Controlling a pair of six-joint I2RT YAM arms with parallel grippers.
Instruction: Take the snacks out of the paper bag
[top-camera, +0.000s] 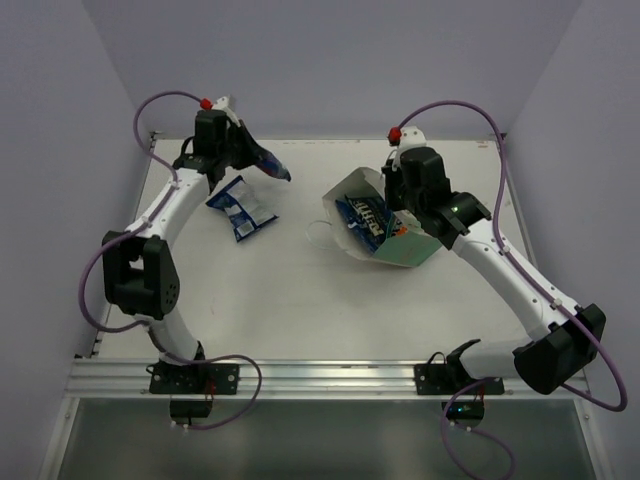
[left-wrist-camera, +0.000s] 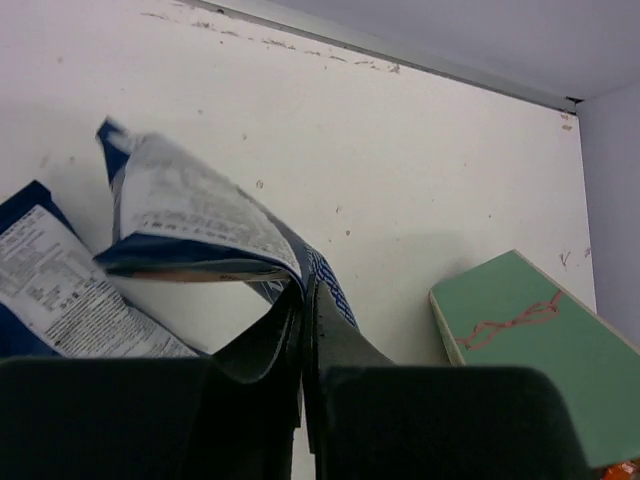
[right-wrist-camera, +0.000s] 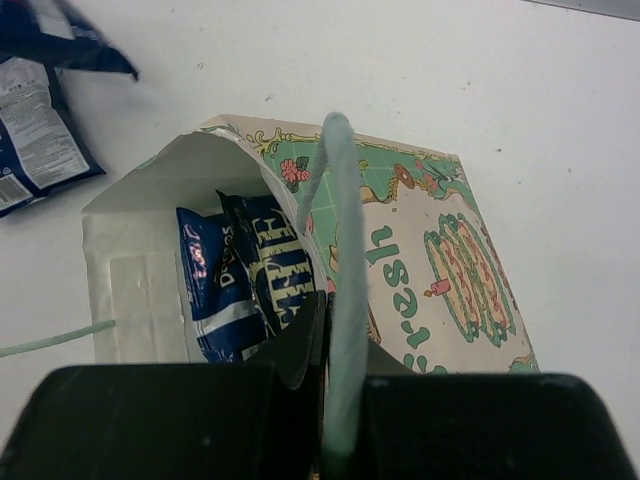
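Observation:
The mint-green paper bag lies on its side, mouth open to the left, and shows with its printed side in the right wrist view. Blue-and-white and dark navy snack packets lie inside it. My right gripper is shut on the bag's upper rim wall, with a string handle running over the fingers. My left gripper is shut on a blue-and-white packet and holds it above the table's far left. Another blue-and-white packet lies on the table below it.
The bag's other string handle trails on the white table left of the mouth. The table's back rail and the purple walls close in the far side. The green bag's corner shows at the right of the left wrist view.

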